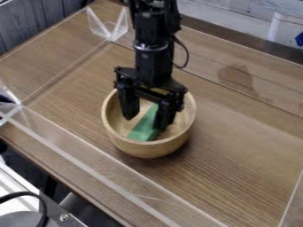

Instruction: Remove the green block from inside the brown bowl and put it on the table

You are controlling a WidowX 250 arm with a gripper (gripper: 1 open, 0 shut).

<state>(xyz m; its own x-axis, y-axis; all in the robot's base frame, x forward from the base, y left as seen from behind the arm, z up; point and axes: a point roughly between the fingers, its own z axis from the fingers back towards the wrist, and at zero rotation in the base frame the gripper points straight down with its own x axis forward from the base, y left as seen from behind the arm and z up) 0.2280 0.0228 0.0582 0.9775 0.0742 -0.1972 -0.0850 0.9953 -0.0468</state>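
The brown bowl [128, 142] sits on the table [231, 160] near the middle. Inside it the green block [145, 129] leans tilted against the bowl's inner wall, its upper end partly hidden by the fingers. My gripper [151, 117] points down into the bowl, open, one black finger [127, 105] left of the block and the other on its right. Nothing is held; I cannot tell whether the fingers touch the block.
Clear acrylic walls [71, 146] border the table at the front and left. A white object [109, 27] stands at the back behind the arm.
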